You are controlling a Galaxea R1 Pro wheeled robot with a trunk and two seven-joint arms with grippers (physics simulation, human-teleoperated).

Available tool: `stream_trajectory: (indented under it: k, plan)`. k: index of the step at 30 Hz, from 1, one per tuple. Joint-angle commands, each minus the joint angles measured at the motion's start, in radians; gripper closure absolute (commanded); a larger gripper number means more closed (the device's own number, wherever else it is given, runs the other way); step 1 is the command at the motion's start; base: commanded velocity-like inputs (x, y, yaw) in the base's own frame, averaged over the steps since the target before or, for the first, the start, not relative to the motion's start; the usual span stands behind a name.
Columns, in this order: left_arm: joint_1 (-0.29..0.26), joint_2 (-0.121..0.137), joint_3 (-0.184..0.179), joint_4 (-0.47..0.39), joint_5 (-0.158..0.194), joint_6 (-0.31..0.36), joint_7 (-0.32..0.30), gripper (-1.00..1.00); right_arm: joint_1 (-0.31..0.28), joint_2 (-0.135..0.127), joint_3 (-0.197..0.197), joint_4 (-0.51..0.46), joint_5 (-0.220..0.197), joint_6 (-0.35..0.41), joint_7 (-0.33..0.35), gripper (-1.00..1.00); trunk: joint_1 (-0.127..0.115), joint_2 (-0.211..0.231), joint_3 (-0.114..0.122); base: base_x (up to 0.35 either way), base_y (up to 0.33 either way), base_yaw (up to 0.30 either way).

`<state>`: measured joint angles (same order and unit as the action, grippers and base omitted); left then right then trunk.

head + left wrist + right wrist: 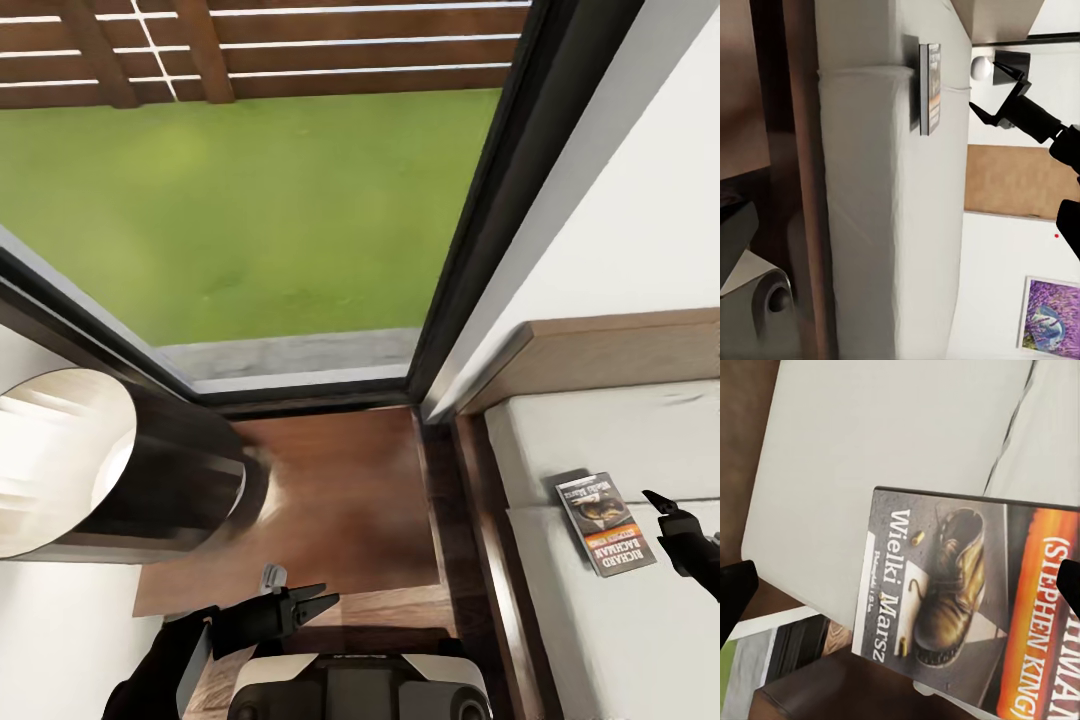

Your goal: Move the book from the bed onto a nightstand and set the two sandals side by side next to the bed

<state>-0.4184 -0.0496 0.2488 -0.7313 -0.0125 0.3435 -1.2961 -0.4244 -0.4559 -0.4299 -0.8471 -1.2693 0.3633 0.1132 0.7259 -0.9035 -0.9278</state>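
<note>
1. The book (604, 523) lies on the bed (620, 640) at the head view's right edge.
2. The right gripper (672, 525) sits just right of the book.
3. The nightstand (330, 500) stands centre frame, left of the bed, below the window (250, 200).
4. The left gripper (305, 603) sits at lower centre, before the nightstand.

Both arms are matte black, each ending in a black tool, left tool (318, 603) and right tool (665, 507), with slim pointed fingers, above a white-and-black rounded trunk (360, 688).

Head view looks steeply down beside the bed (600, 640); both wrist views face its book (967, 607), the right closest
</note>
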Motion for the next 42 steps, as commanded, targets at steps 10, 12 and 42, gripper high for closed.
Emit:
stream_trajectory:
  k: [10, 12, 42]
  plan:
    - [-0.001, -0.001, 0.004, 0.000, -0.001, 0.011, -0.005, -1.00, -0.001, 0.000, -0.003, 0.000, -0.004, 0.006, 0.002, -1.00, 0.000, -0.001, -0.001, 0.000, 0.000, -0.006]
    - [-0.001, -0.001, 0.004, 0.000, -0.001, 0.011, -0.005, -1.00, 0.000, 0.000, -0.003, 0.000, -0.004, 0.006, 0.002, -1.00, 0.000, -0.001, -0.001, 0.000, 0.000, -0.001]
    - [0.000, -0.001, 0.003, -0.002, -0.001, 0.010, -0.005, -1.00, -0.001, 0.000, -0.003, 0.000, -0.004, 0.005, 0.002, -1.00, 0.077, -0.141, -0.063, 0.000, 0.000, 0.000]
